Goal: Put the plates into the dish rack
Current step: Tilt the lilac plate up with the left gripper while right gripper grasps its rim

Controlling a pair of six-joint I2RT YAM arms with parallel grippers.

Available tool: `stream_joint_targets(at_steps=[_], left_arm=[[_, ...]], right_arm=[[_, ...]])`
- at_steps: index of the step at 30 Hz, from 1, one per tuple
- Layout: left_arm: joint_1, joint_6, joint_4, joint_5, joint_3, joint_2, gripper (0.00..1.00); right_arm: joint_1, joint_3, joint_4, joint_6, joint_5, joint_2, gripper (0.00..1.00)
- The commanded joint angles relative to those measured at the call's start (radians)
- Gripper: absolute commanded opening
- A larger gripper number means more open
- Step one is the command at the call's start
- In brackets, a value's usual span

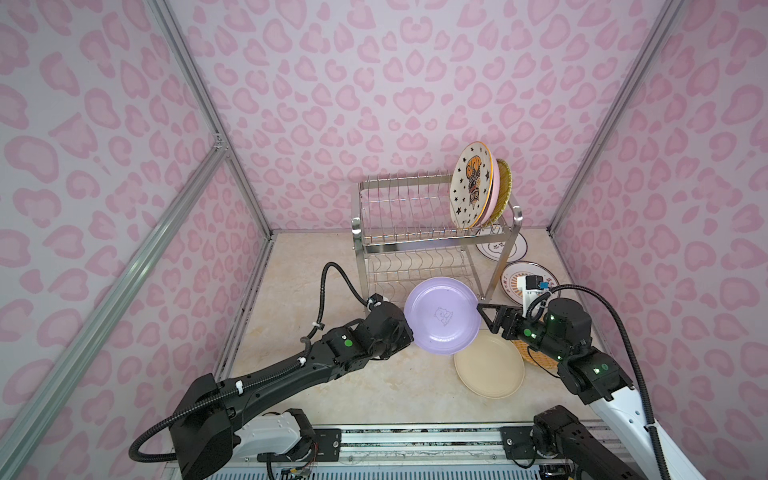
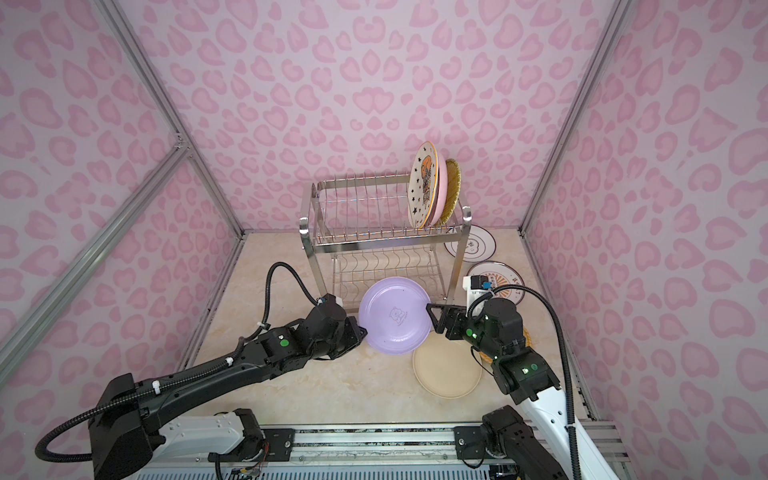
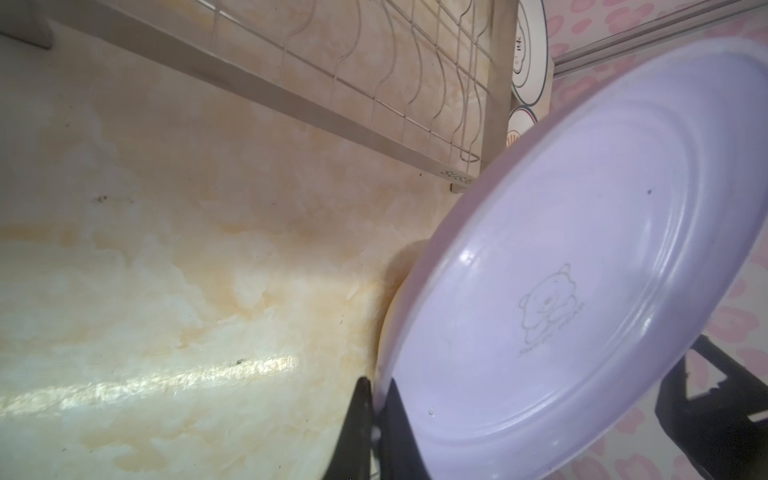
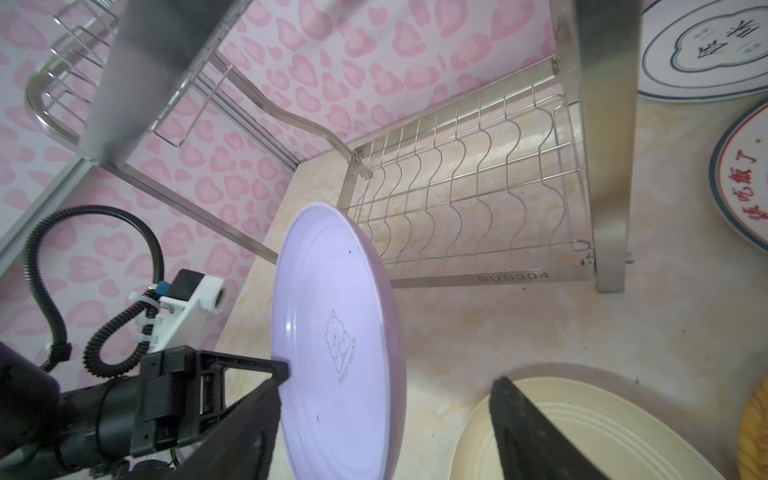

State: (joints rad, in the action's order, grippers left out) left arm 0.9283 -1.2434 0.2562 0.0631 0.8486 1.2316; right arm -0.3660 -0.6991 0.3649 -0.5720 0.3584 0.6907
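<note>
The lilac plate (image 1: 440, 316) (image 2: 395, 316) hangs tilted above the table in front of the dish rack (image 1: 432, 232) (image 2: 374, 237). My left gripper (image 3: 376, 386) is shut on the plate's left rim. My right gripper (image 4: 388, 382) is open and straddles the opposite rim, one finger on each side of the plate (image 4: 336, 332). A star-patterned plate (image 1: 471, 185), a pink plate (image 1: 494, 195) and a wicker plate (image 1: 505, 183) stand upright at the right end of the rack's top tier. The cream plate (image 1: 490, 365) lies flat below the lilac one.
Two white printed plates (image 1: 498, 249) (image 1: 515, 282) lie flat right of the rack. Another wicker plate (image 1: 530, 353) lies partly under my right arm. The rack's lower wavy tier (image 4: 478, 199) holds nothing. Pink patterned walls close in on three sides.
</note>
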Motion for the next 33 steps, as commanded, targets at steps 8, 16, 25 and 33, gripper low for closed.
stream_joint_targets(at_steps=[8,16,25,33], left_arm=[[-0.005,0.045,-0.092,0.0,0.009,-0.01,0.03],[-0.005,0.043,-0.129,-0.025,0.002,0.012,0.03],[-0.011,0.047,-0.143,-0.029,-0.001,0.017,0.03],[-0.011,0.048,-0.164,-0.041,-0.003,0.031,0.04]], right_arm=[[-0.081,-0.018,-0.007,0.02,-0.121,0.074,0.53],[-0.137,-0.034,-0.023,0.011,-0.19,0.114,0.34],[-0.154,-0.024,-0.029,-0.013,-0.201,0.1,0.05],[-0.165,-0.016,-0.041,-0.037,-0.197,0.06,0.0]])
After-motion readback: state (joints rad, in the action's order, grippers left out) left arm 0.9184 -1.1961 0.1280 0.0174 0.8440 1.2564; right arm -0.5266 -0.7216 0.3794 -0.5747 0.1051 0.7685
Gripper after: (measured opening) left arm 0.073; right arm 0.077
